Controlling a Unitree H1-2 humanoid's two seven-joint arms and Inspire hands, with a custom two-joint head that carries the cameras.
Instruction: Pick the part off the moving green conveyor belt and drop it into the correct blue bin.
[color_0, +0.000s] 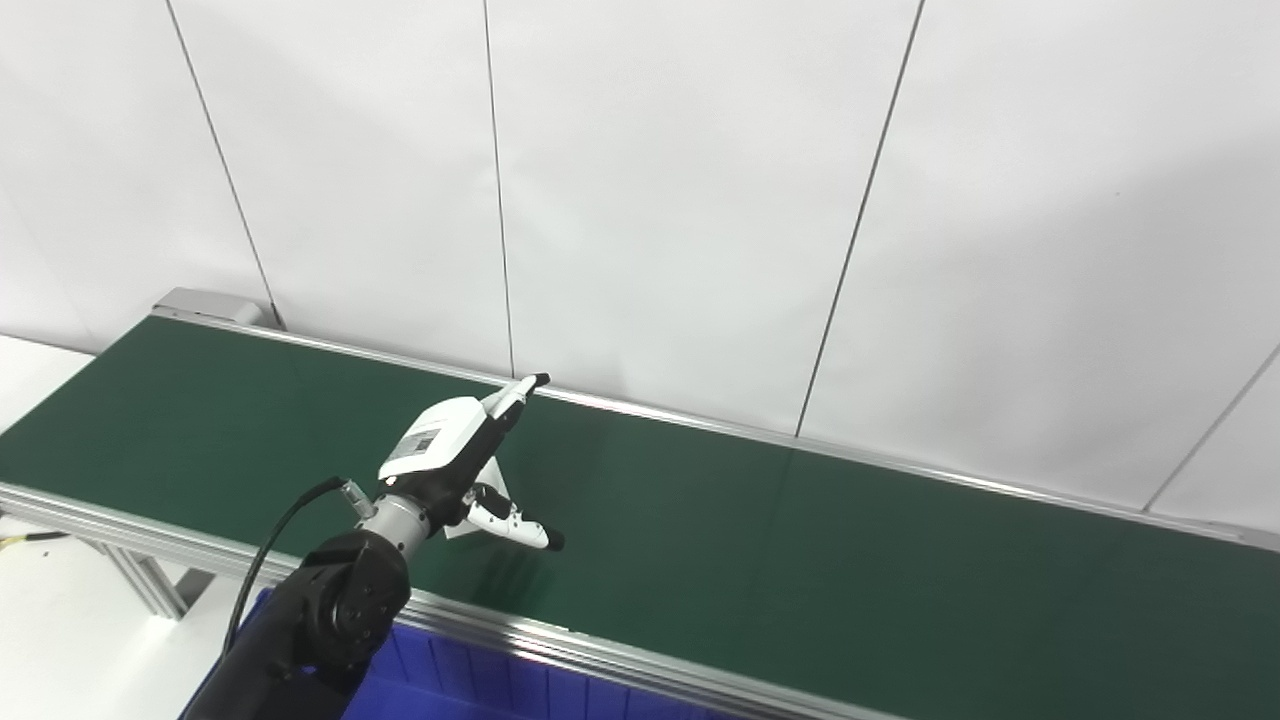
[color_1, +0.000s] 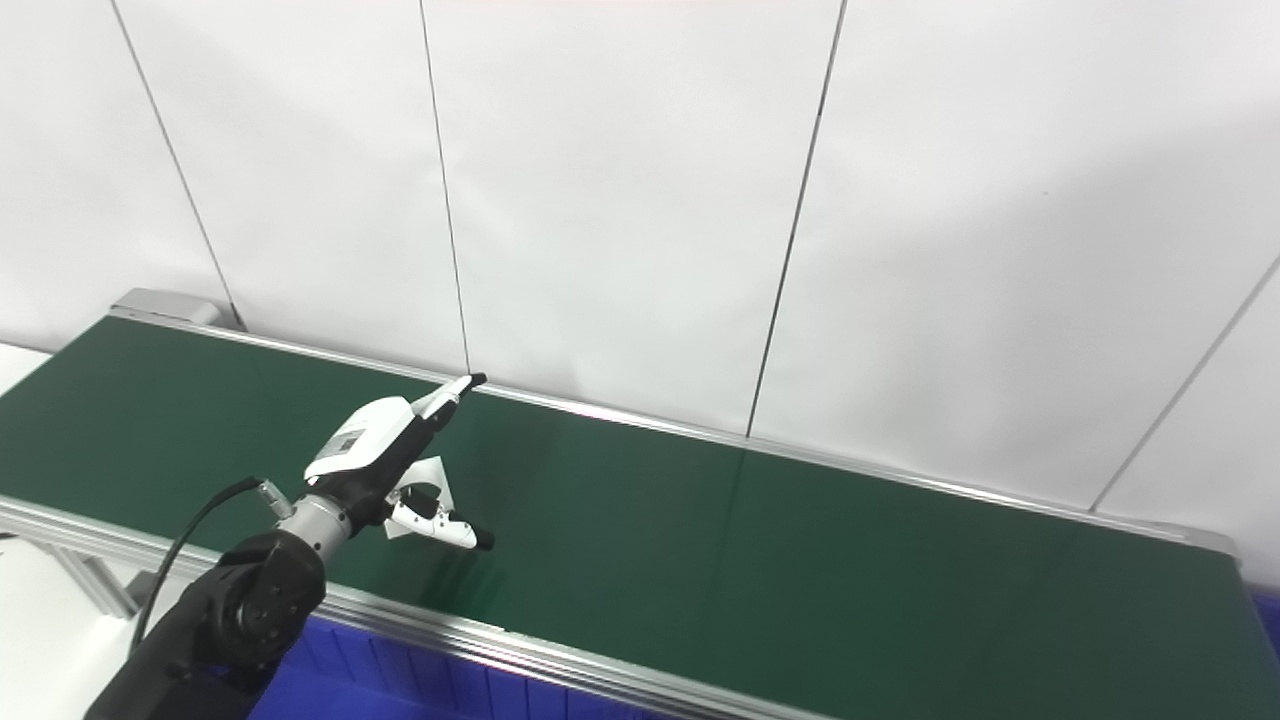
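Part under the left hand, fingers spread above it

Left eye view: conveyor belt (color_0: 800, 560), a matte dark green band in bright aluminium rails, runs from upper left to lower right across the picture. Only the left hand (color_0: 462, 462) is in sight; the right hand does not show, so the left is plainly the nearer. It reaches in from the lower left, its white glossy shell uppermost, the long fingers (color_0: 515, 392) stretched toward the far rail and the thumb (color_0: 515, 528) held low and toward the right. Between them peeps a small, flat, pale white part (color_0: 490, 478), lying on the belt directly beneath the palm and largely hidden by it. Fingers and thumb stand wide apart and seem to clasp nothing; whether any tip touches the part I cannot tell. Its long axis is too covered to judge. A ribbed blue bin (color_0: 480, 690) of plastic sits just below the near rail.

Right eye view: same hand (color_1: 392, 455), seen a little from the side, shows the part (color_1: 432, 478) as a thin, angular, sheet-like piece just under and beyond the thumb. The blue bin (color_1: 400, 680) lies beside the arm, so I judge the coming move to be a closing downward, then a short draw back toward the robot.
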